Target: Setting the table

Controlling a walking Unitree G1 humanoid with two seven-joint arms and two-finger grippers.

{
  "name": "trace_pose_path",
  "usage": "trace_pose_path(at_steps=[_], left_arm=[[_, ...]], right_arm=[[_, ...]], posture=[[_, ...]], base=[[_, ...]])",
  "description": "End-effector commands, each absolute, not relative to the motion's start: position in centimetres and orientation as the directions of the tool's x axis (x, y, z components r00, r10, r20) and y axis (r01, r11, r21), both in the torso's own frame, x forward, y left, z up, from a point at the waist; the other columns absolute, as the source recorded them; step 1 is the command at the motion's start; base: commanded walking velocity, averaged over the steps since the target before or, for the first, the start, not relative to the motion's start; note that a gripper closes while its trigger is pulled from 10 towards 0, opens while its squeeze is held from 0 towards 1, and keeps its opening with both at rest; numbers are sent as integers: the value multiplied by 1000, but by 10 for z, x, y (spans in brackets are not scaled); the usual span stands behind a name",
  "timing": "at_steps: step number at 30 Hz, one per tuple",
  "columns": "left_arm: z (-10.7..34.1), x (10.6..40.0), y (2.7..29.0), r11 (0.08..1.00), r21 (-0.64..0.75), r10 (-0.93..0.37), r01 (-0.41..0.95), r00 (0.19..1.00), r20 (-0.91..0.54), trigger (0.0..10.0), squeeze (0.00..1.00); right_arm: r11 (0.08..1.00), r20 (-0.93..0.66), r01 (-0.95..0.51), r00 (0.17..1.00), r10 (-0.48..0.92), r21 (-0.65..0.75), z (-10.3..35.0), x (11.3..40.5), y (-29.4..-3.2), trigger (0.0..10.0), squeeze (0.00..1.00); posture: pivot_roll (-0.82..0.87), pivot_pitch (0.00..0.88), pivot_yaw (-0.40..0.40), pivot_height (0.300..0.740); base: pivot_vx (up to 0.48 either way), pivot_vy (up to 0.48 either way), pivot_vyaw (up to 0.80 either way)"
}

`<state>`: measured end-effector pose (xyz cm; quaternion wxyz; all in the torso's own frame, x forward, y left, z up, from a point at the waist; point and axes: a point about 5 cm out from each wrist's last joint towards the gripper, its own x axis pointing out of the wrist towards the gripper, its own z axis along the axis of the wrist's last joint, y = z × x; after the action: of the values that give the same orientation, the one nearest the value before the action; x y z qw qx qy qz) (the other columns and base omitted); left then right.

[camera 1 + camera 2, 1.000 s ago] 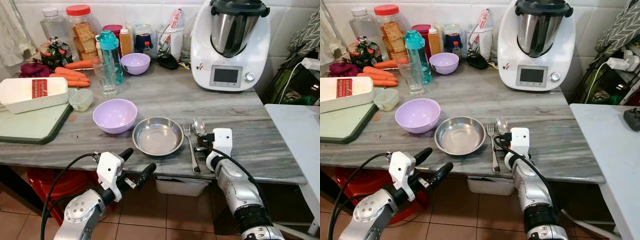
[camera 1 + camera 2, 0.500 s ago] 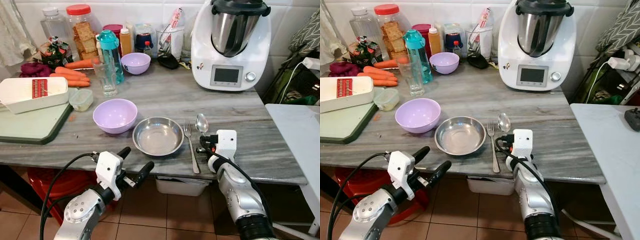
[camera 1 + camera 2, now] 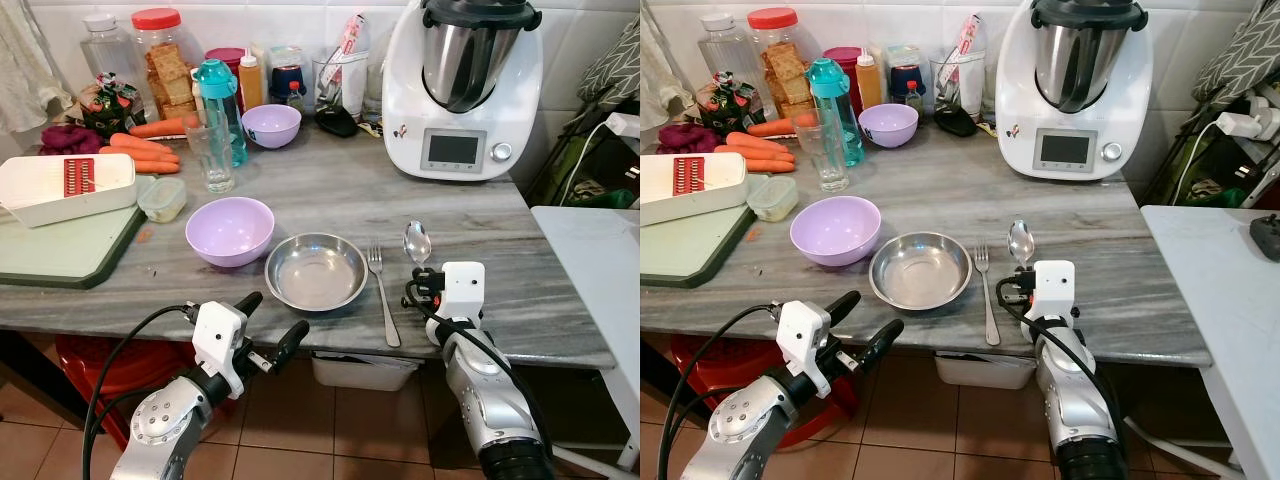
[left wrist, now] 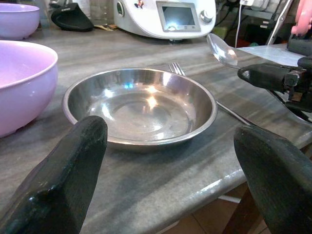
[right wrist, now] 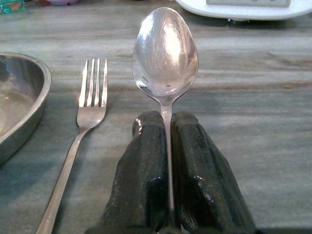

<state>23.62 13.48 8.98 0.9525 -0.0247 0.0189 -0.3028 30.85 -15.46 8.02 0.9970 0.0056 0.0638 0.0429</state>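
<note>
Right wrist view: right gripper (image 5: 168,146) pinches spoon (image 5: 165,53) by its handle, bowl end pointing away toward the appliance; fork (image 5: 85,119) lies parallel just beside, twd the steel bowl (image 3: 315,272); left gripper (image 3: 270,322) idle at counter edge, fingers apart.

The scene is evenly and brightly lit from above, and only soft shadows are cast on the counter (image 3: 480,200). Glare is seen on the steel dish (image 4: 141,105) and the spoon (image 5: 165,51). The black fingers (image 4: 63,185) are blurred at close range.
</note>
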Motion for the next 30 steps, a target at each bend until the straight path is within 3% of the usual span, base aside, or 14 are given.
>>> trace_pose_path(at_steps=[1,8,9,10,12,13,15,16,19,20,27,28,29,30], left_arm=[[91,238,135,820,-44,-572,571,820,-17,10000,0],[91,238,136,819,-42,-574,573,819,-17,10000,0],[91,238,136,818,-42,-575,574,818,-18,10000,0],[91,237,136,817,-42,-576,575,817,-18,10000,0],[91,237,136,816,-42,-577,576,816,-19,10000,0],[91,237,135,815,-42,-579,578,815,-20,10000,0],[91,237,135,813,-41,-582,581,813,-23,10000,0],[91,237,135,812,-40,-584,583,811,-26,10000,0],[91,237,135,811,-40,-585,584,810,-28,10000,0],[91,237,135,811,-40,-585,584,810,-28,10000,0],[93,237,134,810,-39,-587,586,809,-25,10000,0],[93,237,134,809,-39,-587,586,809,-24,10000,0],[93,237,134,809,-39,-587,586,809,-24,10000,0],[94,238,133,809,-39,-588,587,809,-23,10000,0]], right_arm=[[997,-94,-80,992,79,-7,85,309,-156,10000,0],[997,-117,-72,990,75,34,79,308,-153,10000,0],[996,-121,-62,990,69,60,78,309,-153,4275,0],[995,-126,-54,990,64,83,77,310,-152,706,0],[994,-132,-42,990,55,99,76,311,-153,0,0],[993,-141,-32,989,47,110,75,311,-153,4392,0],[991,-160,-21,986,41,128,73,313,-153,4431,0],[991,-172,-21,984,43,129,71,313,-152,10000,0],[989,-183,-22,982,49,144,69,314,-150,7804,0],[987,-183,-27,981,57,159,69,314,-149,0,0],[986,-199,-44,977,76,158,68,318,-143,0,0],[986,-198,-48,977,79,160,68,318,-142,588,0],[986,-199,-48,977,80,157,68,319,-142,3569,0],[986,-200,-50,976,81,157,68,319,-142,4863,0]], posture=[[40,0,15,740],[41,0,19,740],[41,0,22,740],[41,0,22,740],[43,0,24,740],[43,0,25,740],[43,0,26,740],[45,0,28,740],[46,0,29,740],[47,0,30,740],[50,0,28,740],[50,0,29,740],[50,0,29,740],[50,0,30,740]], base=[[0,0,0],[0,0,0],[0,0,0],[0,0,0],[0,0,0],[0,0,0],[0,0,0],[0,0,0],[0,0,0],[0,0,0],[0,0,0],[0,0,0],[0,0,0],[0,0,0]])
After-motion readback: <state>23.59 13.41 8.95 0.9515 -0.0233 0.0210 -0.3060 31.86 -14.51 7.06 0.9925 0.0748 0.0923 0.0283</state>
